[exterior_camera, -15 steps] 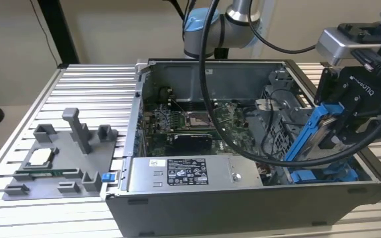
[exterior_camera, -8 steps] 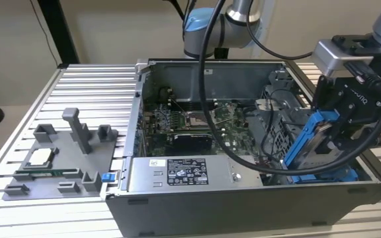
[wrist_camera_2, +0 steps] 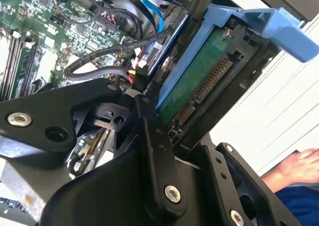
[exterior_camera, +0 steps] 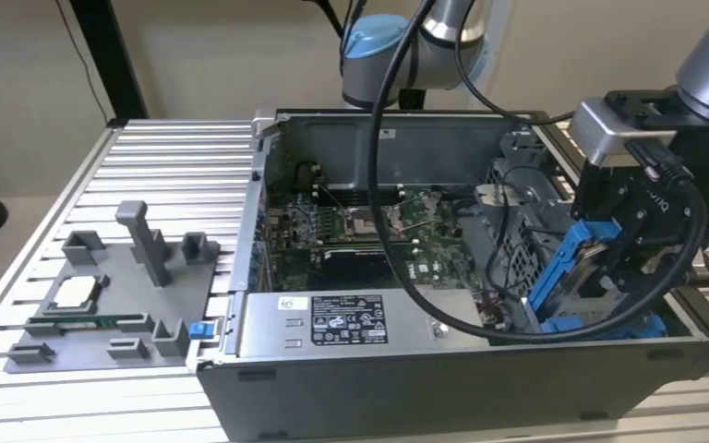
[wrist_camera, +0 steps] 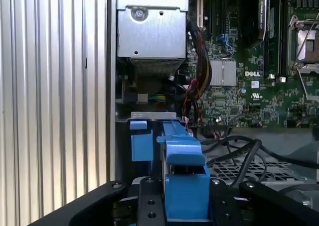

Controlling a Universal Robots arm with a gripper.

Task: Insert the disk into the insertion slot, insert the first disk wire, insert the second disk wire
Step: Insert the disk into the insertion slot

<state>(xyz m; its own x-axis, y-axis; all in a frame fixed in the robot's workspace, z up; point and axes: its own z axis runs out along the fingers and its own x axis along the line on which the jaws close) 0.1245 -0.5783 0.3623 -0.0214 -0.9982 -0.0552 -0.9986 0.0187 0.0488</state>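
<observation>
My gripper (exterior_camera: 607, 263) is shut on the disk (exterior_camera: 567, 277), which sits in its bright blue carrier and hangs steeply tilted over the case's corner at the exterior view's right. The disk's lower end reaches down into the insertion slot (exterior_camera: 607, 325), a grey bay with blue tabs. In the second wrist view the disk's green circuit board and connector (wrist_camera_2: 199, 84) face the camera, and the blue carrier (wrist_camera_2: 239, 17) wraps around them. In the first wrist view the carrier (wrist_camera: 184, 159) stands between the black fingers (wrist_camera: 149, 203), next to the slot's blue tab (wrist_camera: 141, 142). I cannot tell which cables are the disk wires.
The open computer case holds the motherboard (exterior_camera: 367, 231), the grey labelled power-supply box (exterior_camera: 330, 323) and loose black cables (wrist_camera: 239, 149) beside the bay. A grey fixture tray (exterior_camera: 108, 295) lies on the slatted table at the exterior view's left. A person's hand (wrist_camera_2: 299, 166) rests close by outside the case.
</observation>
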